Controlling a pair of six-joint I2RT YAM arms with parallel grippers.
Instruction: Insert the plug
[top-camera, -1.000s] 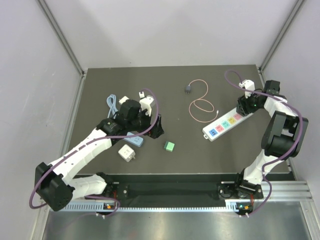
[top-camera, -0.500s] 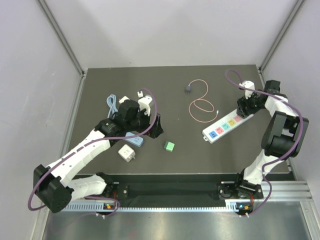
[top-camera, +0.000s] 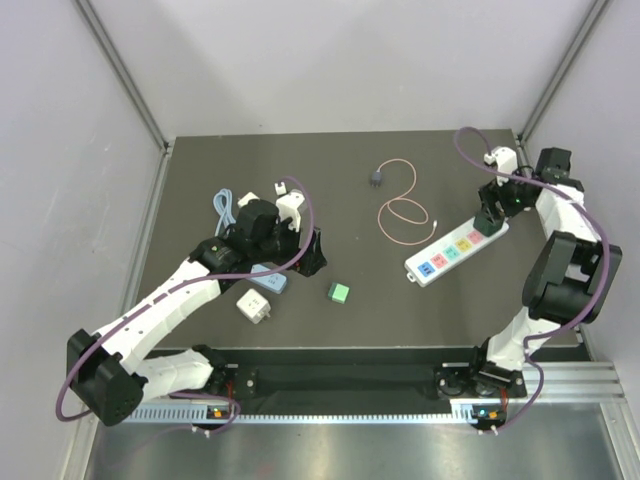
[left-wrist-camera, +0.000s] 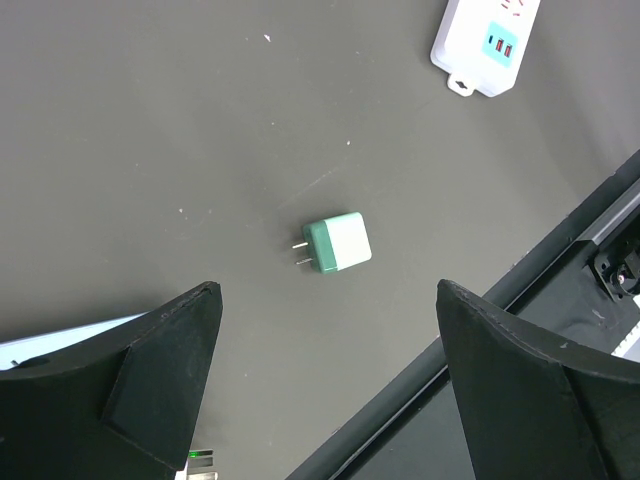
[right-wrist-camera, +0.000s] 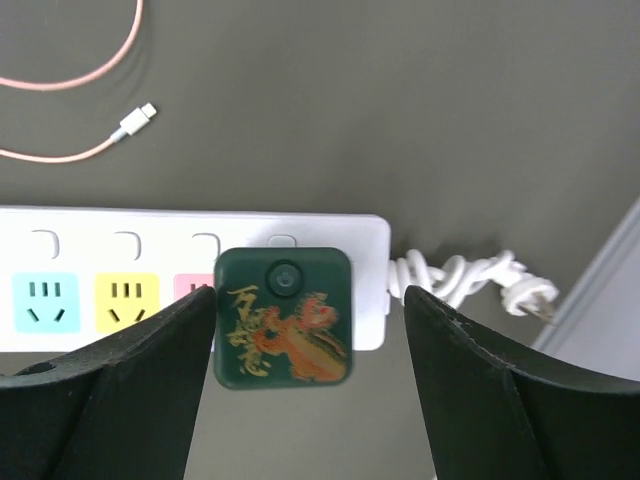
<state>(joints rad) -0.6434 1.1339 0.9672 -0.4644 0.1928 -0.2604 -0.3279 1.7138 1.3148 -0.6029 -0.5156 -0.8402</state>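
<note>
Holds nothing. Has right tool (top-camera: 489, 220) wide open around a green adapter (right-wrist-camera: 283, 315) in the power strip (right-wrist-camera: 120, 240), left tool (left-wrist-camera: 328, 290) wide too. Finds grey plug (top-camera: 375, 179) on counter (top-camera: 300, 170), well left of right tool.

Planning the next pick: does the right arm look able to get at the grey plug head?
Probably yes: the right gripper is open and empty above the power strip, and only the pink cable lies between it and the plug.

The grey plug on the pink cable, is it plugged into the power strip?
No, the grey plug lies loose on the table, well apart from the power strip.
</note>
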